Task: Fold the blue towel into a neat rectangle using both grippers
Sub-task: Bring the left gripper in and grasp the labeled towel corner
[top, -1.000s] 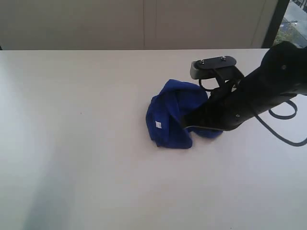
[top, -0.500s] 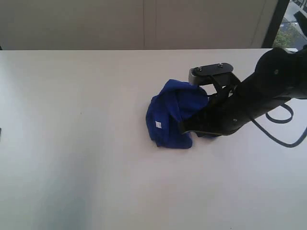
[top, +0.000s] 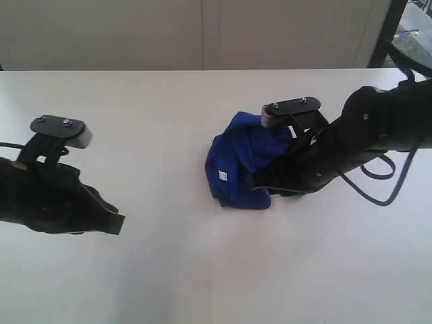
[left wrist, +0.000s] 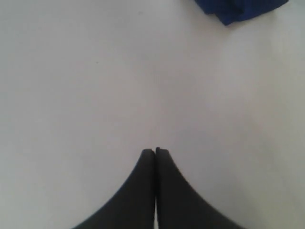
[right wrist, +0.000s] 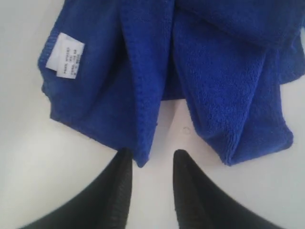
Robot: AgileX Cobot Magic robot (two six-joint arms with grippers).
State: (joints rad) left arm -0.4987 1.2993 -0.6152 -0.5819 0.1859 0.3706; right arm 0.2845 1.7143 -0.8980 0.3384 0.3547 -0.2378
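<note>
The blue towel (top: 244,162) lies crumpled in a heap near the middle of the white table (top: 202,270), its small white tag (top: 222,175) facing the front. In the right wrist view the towel (right wrist: 190,71) fills the upper part of the picture, tag (right wrist: 66,55) at one edge. My right gripper (right wrist: 153,155) stands open above a corner of the cloth, which lies on the table without being pinched. In the exterior view that gripper (top: 254,181) is at the towel's near right side. My left gripper (left wrist: 155,151) is shut and empty over bare table, far left of the towel (left wrist: 240,9).
The left arm (top: 47,196) hangs over the left part of the table. The right arm's cable (top: 378,182) loops beside it. A beige wall (top: 202,34) runs behind the table's far edge, with a window at the far right.
The left arm has come into the exterior view from the left. The right arm has shifted left and lower towards the towel's near edge. The towel has not moved.
</note>
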